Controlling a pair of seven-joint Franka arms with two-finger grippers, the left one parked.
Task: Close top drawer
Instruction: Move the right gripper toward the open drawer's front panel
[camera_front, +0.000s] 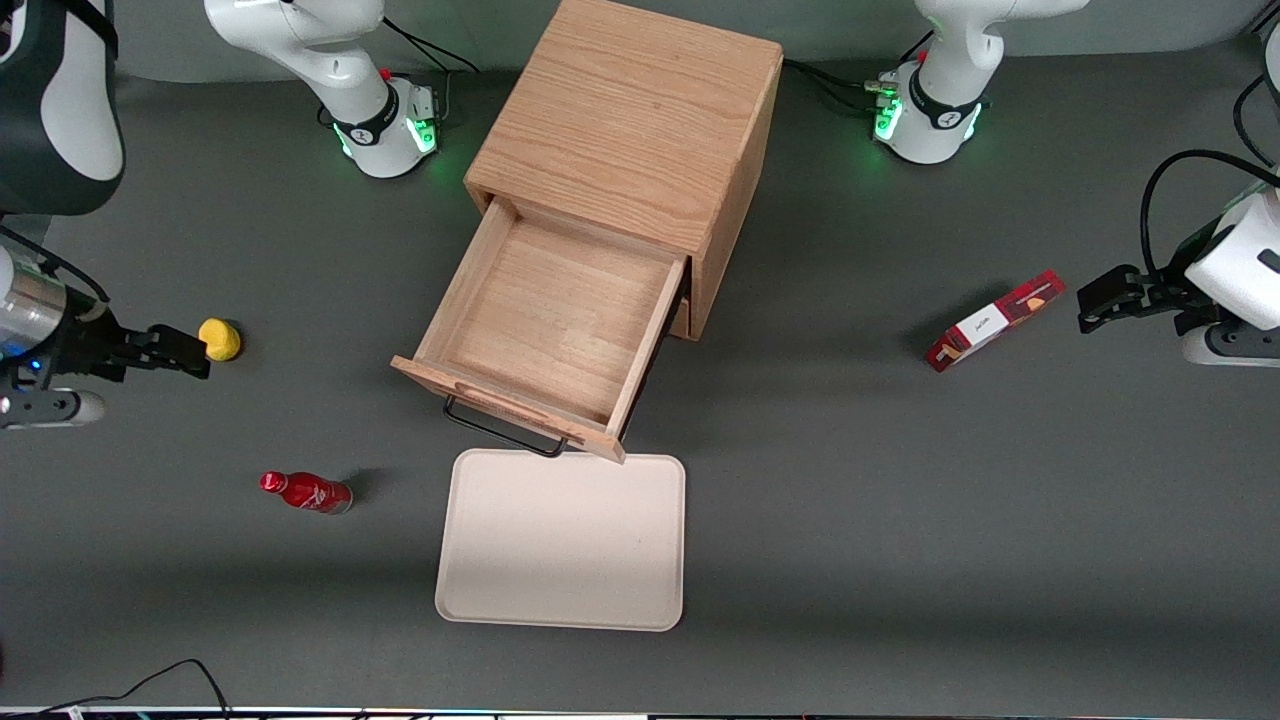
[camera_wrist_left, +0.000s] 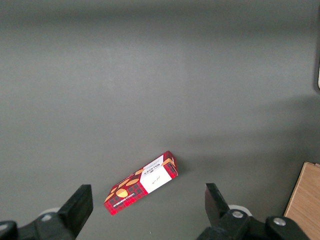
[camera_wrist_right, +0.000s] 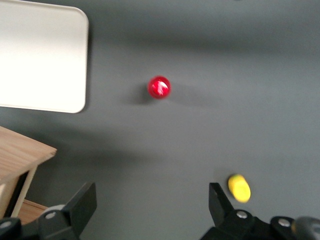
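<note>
Light-oak top drawer (camera_front: 545, 325) pulled fully out of the wooden cabinet (camera_front: 625, 130), mid-table; box interior bare; black wire handle (camera_front: 500, 428) hanging on the front panel, facing the front camera. Lower drawer barely visible under it, seemingly shut.

Gripper (camera_front: 185, 350) held high at the working arm's end of the table, well apart from the drawer, fingers (camera_wrist_right: 80, 205) spread wide with nothing between them. Closing not yet begun, by the look of it.

To do well: bring gripper round in front of the drawer's front panel, then press flat on the panel near its middle, above the handle. Push along the drawer's own line, which sits skewed to the table edges; off-centre or off-line pressure likely to jam the slide or shove the whole cabinet. Keep the push steady until panel meets cabinet face.

Around: cream tray (camera_front: 560, 540) lying flat just in front of the drawer, its edge close under the handle, nearer the front camera; low, so little hindrance, but worth staying above its rim on approach. Red bottle (camera_front: 305, 492) standing between gripper and tray; likeliest thing to knock, so pass over or round it. Yellow object (camera_front: 220, 339) well below the gripper tips. Red-and-white box (camera_front: 995, 320) toward the parked arm's end, out of the way.
</note>
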